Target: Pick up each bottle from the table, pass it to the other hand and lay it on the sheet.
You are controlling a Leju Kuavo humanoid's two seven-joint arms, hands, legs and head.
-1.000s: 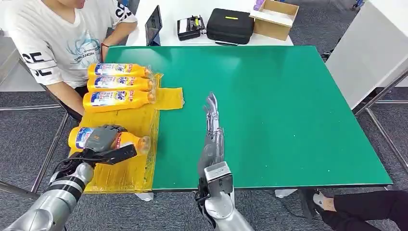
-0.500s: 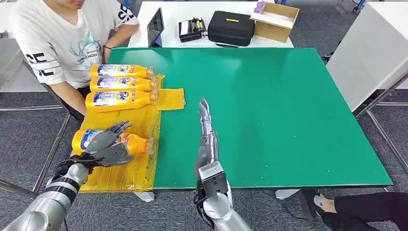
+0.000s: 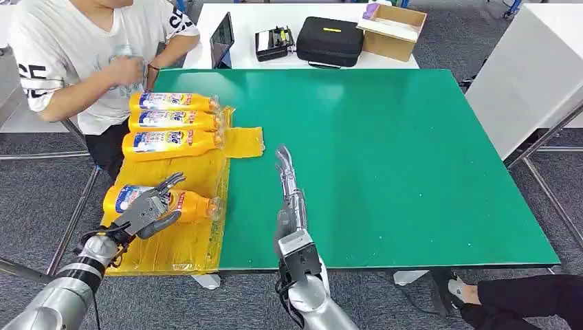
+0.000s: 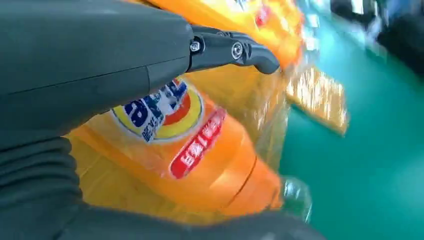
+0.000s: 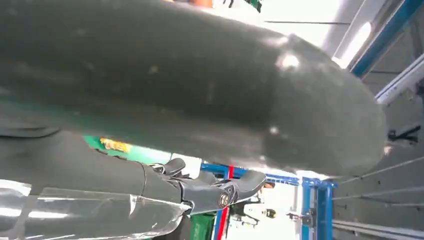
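lying just beyond the left hand (image 3: 146,210), whose fingers were spread and empty, was one bottle (image 3: 189,204); four bottles rested on the sheet (image 3: 172,251). right hand (image 3: 287,180) stretched flat, empty.

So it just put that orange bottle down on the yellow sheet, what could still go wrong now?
The left hand hovers open right over the round orange plastic bottle; pulling away, a finger could nudge it, and it might roll toward the edge of the crinkled yellow plastic sheet. That sheet overhangs the near edge of the green table, so a tug could drag it. A person's arm is close to the three other orange bottles.
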